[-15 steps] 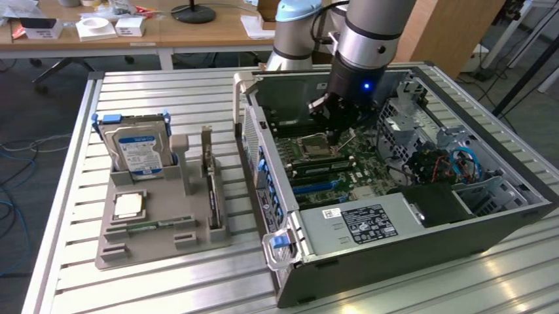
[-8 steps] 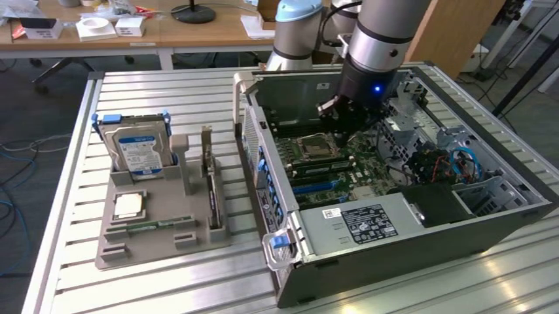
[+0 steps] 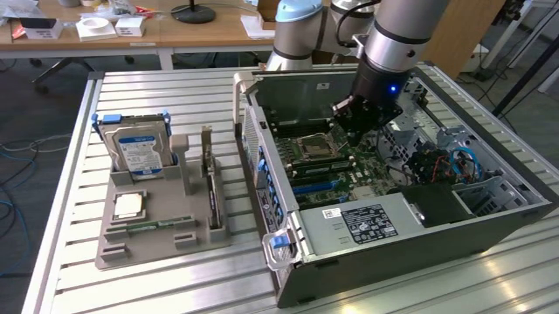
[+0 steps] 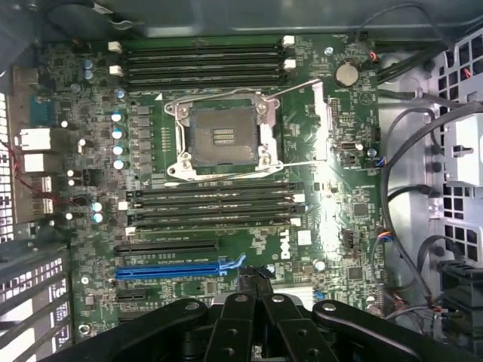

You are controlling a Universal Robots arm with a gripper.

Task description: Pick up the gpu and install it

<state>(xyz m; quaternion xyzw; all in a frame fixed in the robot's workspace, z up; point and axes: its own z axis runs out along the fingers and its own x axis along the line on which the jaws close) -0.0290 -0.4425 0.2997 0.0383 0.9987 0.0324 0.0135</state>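
Note:
The gpu (image 3: 211, 186), a thin dark card, stands on edge in a slot at the right side of the grey fixture (image 3: 162, 245), in the exterior view's left half. My gripper (image 3: 353, 133) hangs inside the open computer case (image 3: 410, 261), far from the card and above the motherboard (image 3: 336, 167). In the wrist view the two fingertips of the gripper (image 4: 255, 285) meet with nothing between them, just above the board near the end of the blue expansion slot (image 4: 175, 267). The bare CPU socket (image 4: 222, 137) lies beyond it.
The fixture also carries an upright blue-labelled hard drive (image 3: 137, 152), a CPU (image 3: 128, 206) and a memory stick (image 3: 157, 226). Inside the case are the power supply (image 3: 367, 222), cable bundles (image 3: 446, 163) and memory slots (image 4: 211, 207). A desk (image 3: 131, 33) stands behind the slatted table (image 3: 70, 196).

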